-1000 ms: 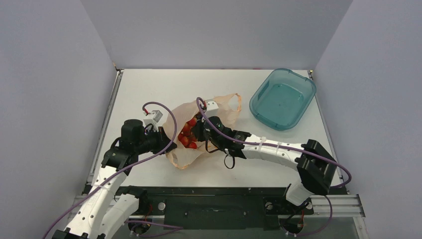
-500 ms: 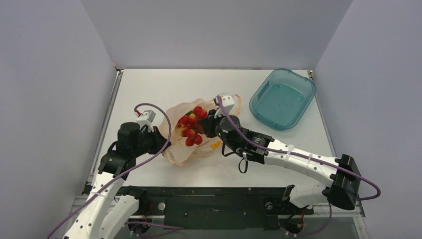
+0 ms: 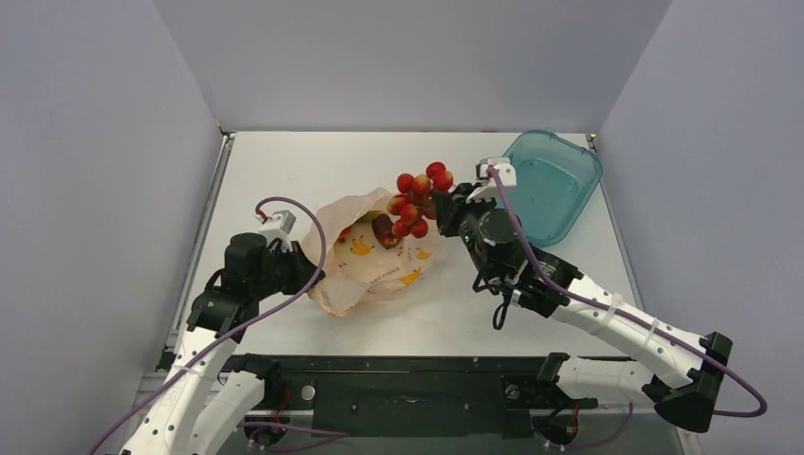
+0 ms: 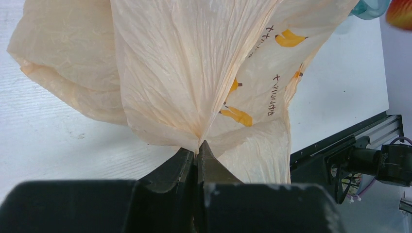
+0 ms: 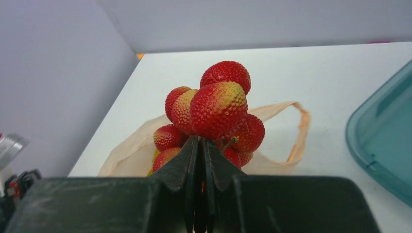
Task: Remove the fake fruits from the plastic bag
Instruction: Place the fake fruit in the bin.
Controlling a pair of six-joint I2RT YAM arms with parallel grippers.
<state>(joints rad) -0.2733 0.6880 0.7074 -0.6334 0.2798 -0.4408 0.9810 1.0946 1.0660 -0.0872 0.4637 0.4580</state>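
Berry cluster (image 3: 420, 201) now clear of bag (image 3: 372, 267)

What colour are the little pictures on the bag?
Orange-yellow marks on the pale bag; left wrist view shows them best.

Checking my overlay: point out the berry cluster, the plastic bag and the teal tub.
berry cluster (image 3: 420, 201), top external view, on a middle berry.
plastic bag (image 4: 165, 73), left wrist view, on its crinkled pale side.
teal tub (image 3: 559, 190), top external view, on its bare floor.

Laboratory robot test cell: bare grey partition walls (image 3: 398, 57) enclose a white tabletop (image 3: 313, 161); metal mounting frame (image 3: 408, 391) spans its near edge.
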